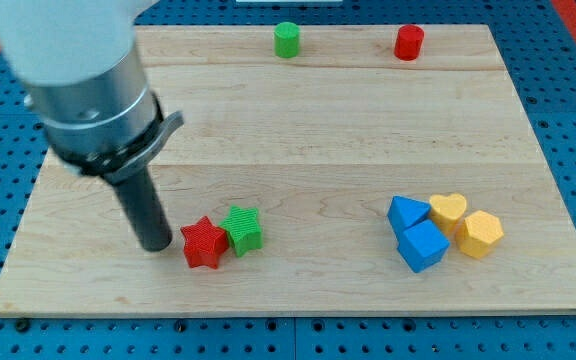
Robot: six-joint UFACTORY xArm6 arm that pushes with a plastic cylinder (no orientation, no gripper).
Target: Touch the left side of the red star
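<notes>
The red star (204, 243) lies on the wooden board (298, 130) at the lower left of the middle. A green star (241, 229) touches its right side. My tip (155, 246) stands just to the view's left of the red star, very close to its left side; a thin gap or light contact, I cannot tell which. The dark rod runs up to the arm's grey body at the upper left.
A green cylinder (286, 40) and a red cylinder (409, 42) stand at the board's top edge. At the lower right, two blue blocks (416, 232), a yellow heart (449, 210) and a yellow hexagon block (481, 234) sit in a cluster.
</notes>
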